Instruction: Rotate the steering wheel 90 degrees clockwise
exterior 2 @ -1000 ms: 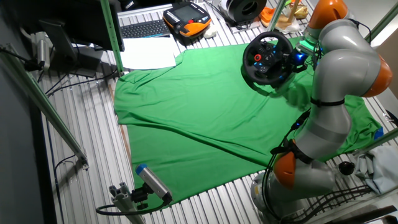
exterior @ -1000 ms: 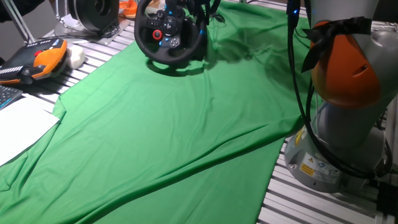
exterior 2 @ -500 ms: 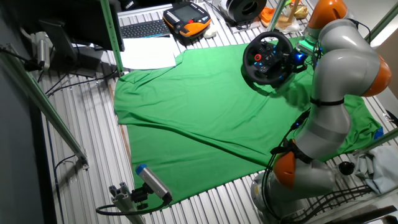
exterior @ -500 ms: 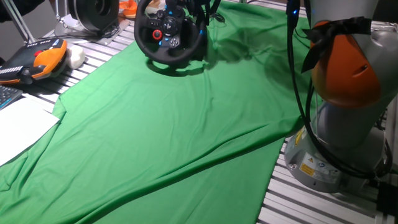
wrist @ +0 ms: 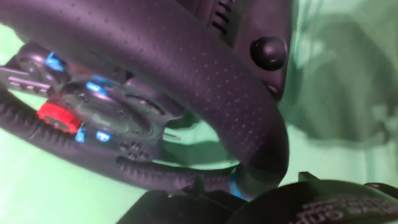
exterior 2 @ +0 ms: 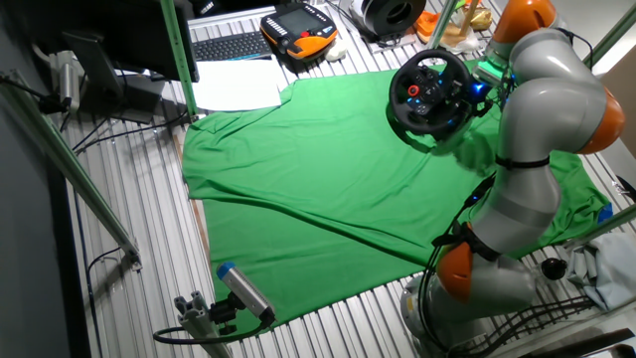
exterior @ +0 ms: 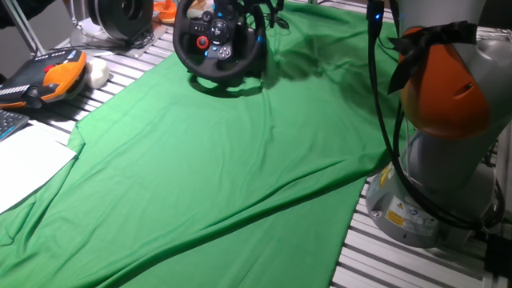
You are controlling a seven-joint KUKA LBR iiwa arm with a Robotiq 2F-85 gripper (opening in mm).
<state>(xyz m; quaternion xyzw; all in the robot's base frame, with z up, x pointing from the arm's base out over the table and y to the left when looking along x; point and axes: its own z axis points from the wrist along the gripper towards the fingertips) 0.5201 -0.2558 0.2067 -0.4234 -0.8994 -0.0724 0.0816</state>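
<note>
The black steering wheel [exterior: 218,44] stands on its base at the far end of the green cloth [exterior: 224,176], its hub showing red and blue buttons. It also shows in the other fixed view [exterior 2: 429,91]. My gripper [exterior: 262,14] is at the wheel's right rim, also seen in the other fixed view [exterior 2: 477,91]. In the hand view the thick dotted rim [wrist: 205,81] fills the frame and runs down between my dark fingers; the gripper [wrist: 249,183] is open. The hub [wrist: 93,112] sits at the left.
An orange-and-black pendant [exterior: 48,76], white paper [exterior: 24,164] and a black-and-silver drum-like object [exterior: 120,16] lie left of the cloth. My arm's grey-and-orange base [exterior: 436,120] stands at the right. A keyboard [exterior 2: 234,45] lies beyond the paper.
The wheel's hub and buttons have shifted slightly, with the gripper staying on the rim. Nothing else has moved.
</note>
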